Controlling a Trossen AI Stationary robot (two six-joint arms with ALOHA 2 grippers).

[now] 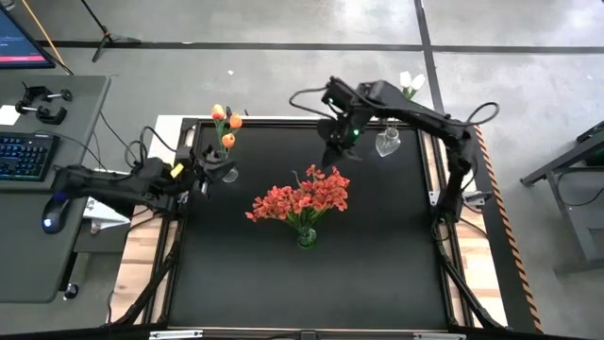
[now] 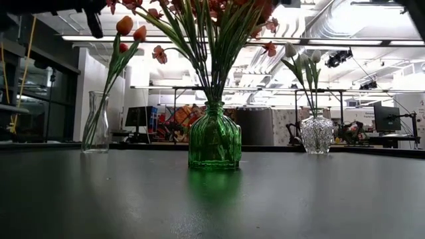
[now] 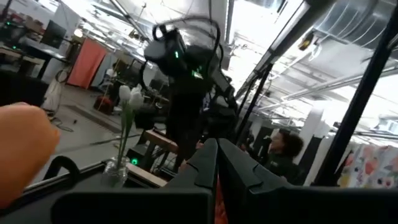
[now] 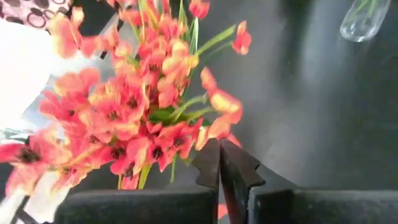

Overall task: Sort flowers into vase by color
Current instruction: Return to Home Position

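Left gripper, fingers pressed together and empty, just beside the left clear vase holding 3 orange tulips; right gripper, fingers also pressed together, above the red-orange blossoms in the green vase; white tulips in the right glass vase.

Glossy green glass vase, matt black table.

Grey concrete floor. Side desk beyond surface's left edge: keyboard, mouse. Exposed ducts, strip lights overhead.
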